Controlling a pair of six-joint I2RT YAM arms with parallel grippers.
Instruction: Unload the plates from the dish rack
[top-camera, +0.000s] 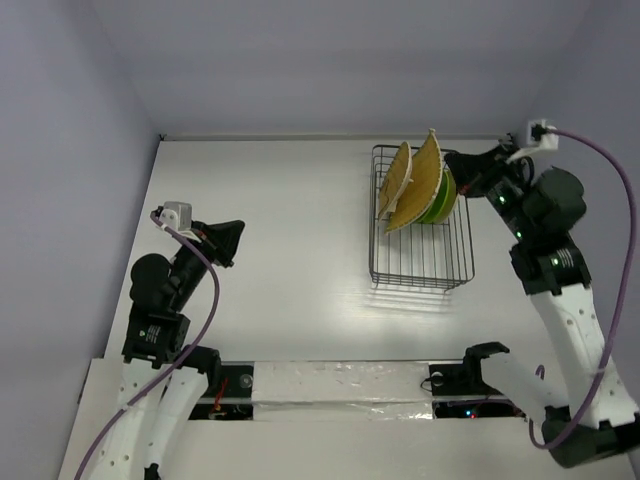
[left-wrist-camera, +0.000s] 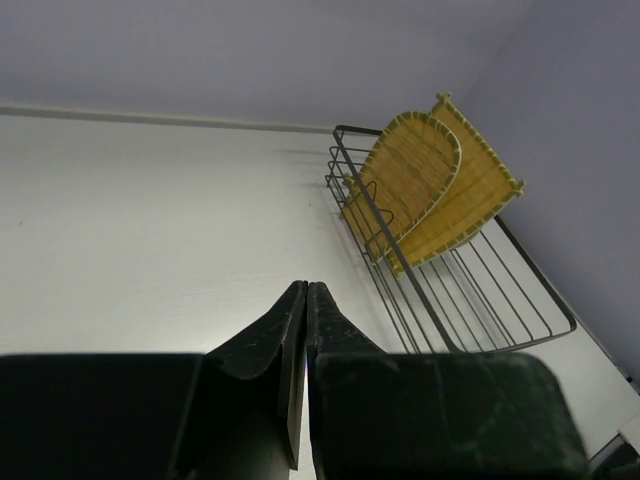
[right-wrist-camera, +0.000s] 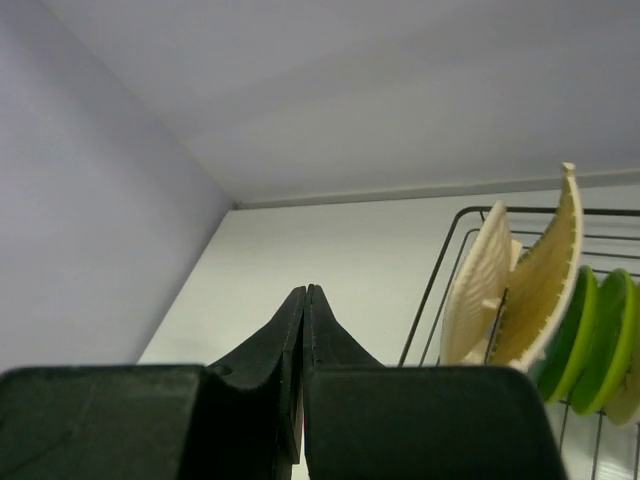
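Top external: left gripper (top-camera: 232, 236) closed, tucked back, well left of the dish rack (top-camera: 425, 258); right gripper (top-camera: 458, 163) closed, stretched out just right of it. Racked upright: two yellow plates (top-camera: 412, 185), two green plates (top-camera: 441, 196), possibly a third.

you have a black wire dish rack (top-camera: 424, 258) standing flat on the white table (top-camera: 280, 230). it sits toward the far right corner, close to the far edge. it is a long box of thin wires with low sides. all the plates stand on their edges in the far end of the rack, packed close and tilted a bit. the one on the left is a round yellow plate (top-camera: 396, 178) with a woven look and a green rim. right next to it leans a bigger yellow plate with corners (top-camera: 424, 172), same look. their backs are cream. on the right you can see two lime green plates (top-camera: 441, 196), side by side.
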